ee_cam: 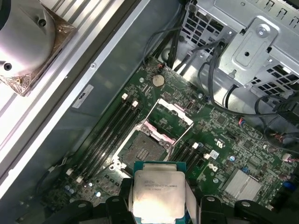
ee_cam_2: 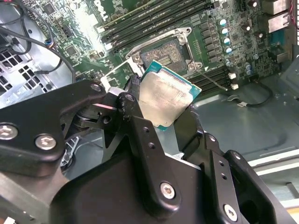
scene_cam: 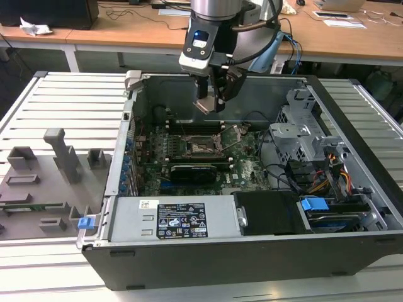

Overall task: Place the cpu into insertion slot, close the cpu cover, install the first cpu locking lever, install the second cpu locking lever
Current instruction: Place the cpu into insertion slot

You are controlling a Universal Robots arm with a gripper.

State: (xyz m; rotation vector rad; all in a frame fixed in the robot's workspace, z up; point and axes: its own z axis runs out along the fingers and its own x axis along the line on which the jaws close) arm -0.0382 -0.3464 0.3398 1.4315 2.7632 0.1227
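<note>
Gripper (scene_cam: 211,100) clamped on the cpu (ee_cam: 156,193) at two opposite edges; pale metal top shows in both wrist views. The cpu hangs above the motherboard (scene_cam: 245,167), over and near the insertion slot (ee_cam: 140,150), not touching. Socket bare. The cpu cover (ee_cam: 170,116) is swung open beside it.

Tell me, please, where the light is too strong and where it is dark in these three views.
In the second wrist view, glare whitens the motherboard beyond the cpu, whose metal top shines softly; in the first wrist view, the round metal part is washed out; in the exterior view, the case interior lies in shade.
</note>
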